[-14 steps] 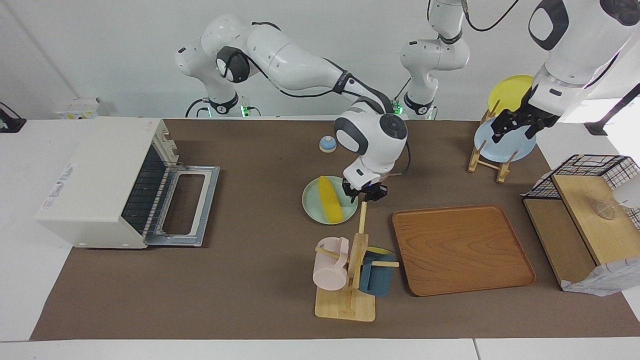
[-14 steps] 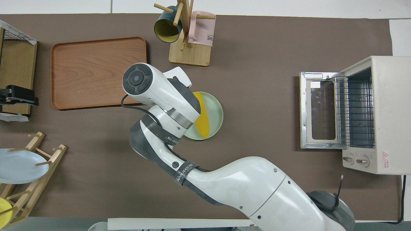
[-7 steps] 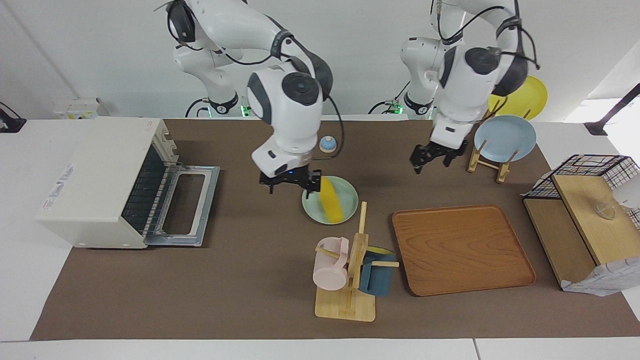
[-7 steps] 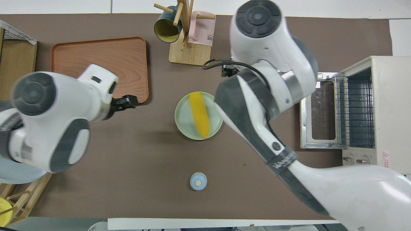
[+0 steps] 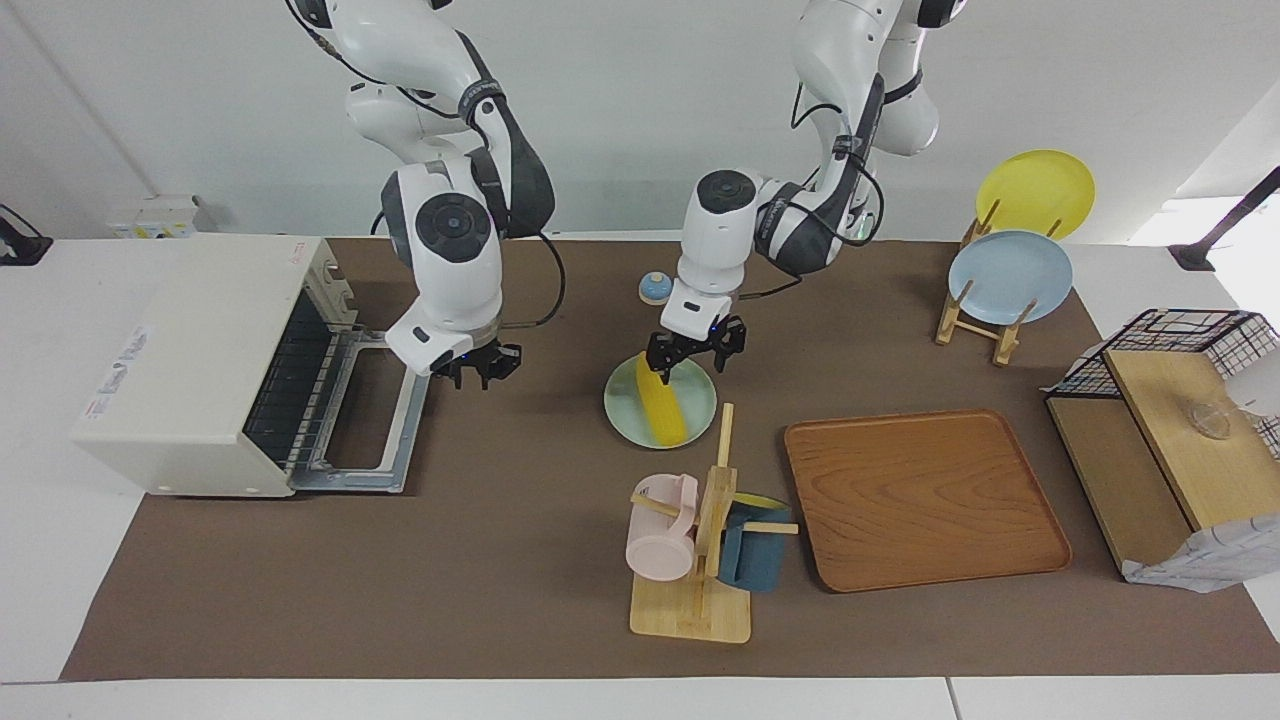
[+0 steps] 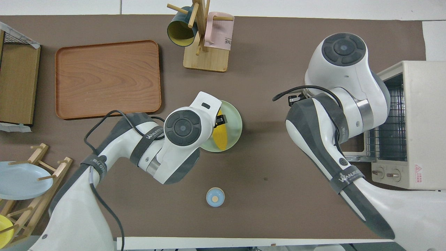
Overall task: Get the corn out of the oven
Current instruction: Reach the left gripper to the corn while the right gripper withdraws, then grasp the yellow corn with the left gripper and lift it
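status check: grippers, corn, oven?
Left gripper open over the corn. Corn lies on the green plate, out of the oven. Right gripper beside the open oven door.

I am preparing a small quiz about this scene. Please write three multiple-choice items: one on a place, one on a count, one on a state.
1. Where is the corn?
A. on the green plate
B. on the oven rack
C. on the wooden tray

2. How many mugs hang on the mug tree?
A. one
B. two
C. four

3. The oven door is:
A. shut
B. removed
C. open, folded down

Answers:
1 A: the corn lies on the green plate, under the left pincer.
2 B: a pink mug and a dark blue mug.
3 C: the oven door lies flat; the right pincer hovers beside it.
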